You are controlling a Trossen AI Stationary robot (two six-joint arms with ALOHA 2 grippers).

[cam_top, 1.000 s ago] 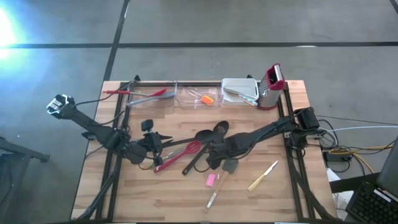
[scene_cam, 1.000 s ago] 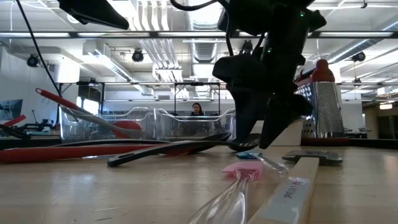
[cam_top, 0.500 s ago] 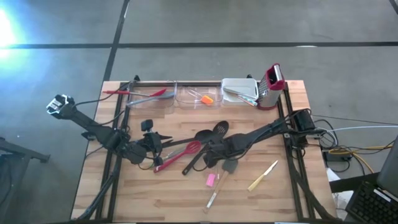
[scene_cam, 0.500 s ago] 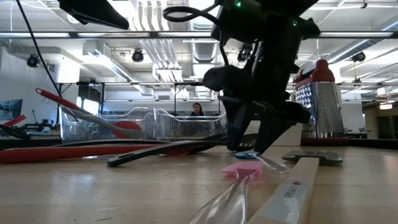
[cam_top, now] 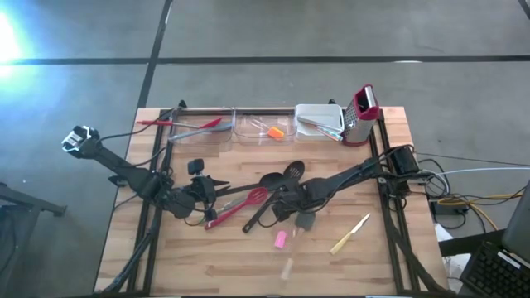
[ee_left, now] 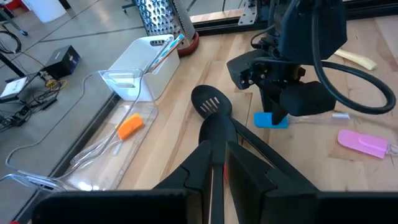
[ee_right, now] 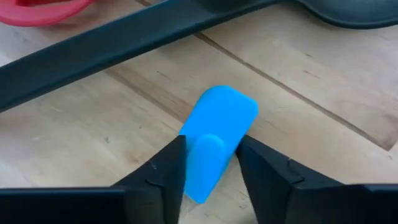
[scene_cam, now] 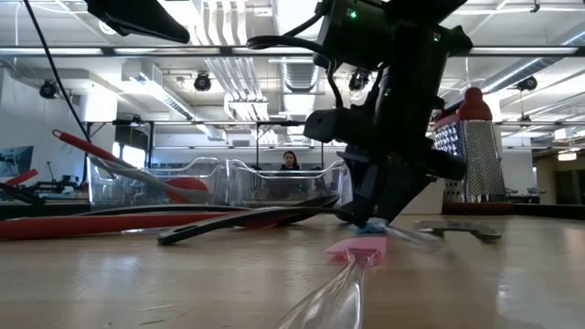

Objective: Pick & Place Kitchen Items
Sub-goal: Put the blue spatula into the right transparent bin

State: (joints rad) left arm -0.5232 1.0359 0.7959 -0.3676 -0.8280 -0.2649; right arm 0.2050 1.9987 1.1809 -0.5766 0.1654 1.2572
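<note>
Spanning butcher-block table (cam_top: 389, 248), utensils; grey floor (cam_top: 331, 33) beyond

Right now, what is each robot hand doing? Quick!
Left hand: shut, holding nothing that shows, above the black utensils.
Right hand: down at the table, fingers on either side of the blue scraper, closing on it.

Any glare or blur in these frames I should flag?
High view: blown-out glare at the top-left floor. Low view: bright ceiling lights backlight the right gripper; the pink scraper in the foreground is soft. Right wrist view: blue scraper reads sharp.
</note>
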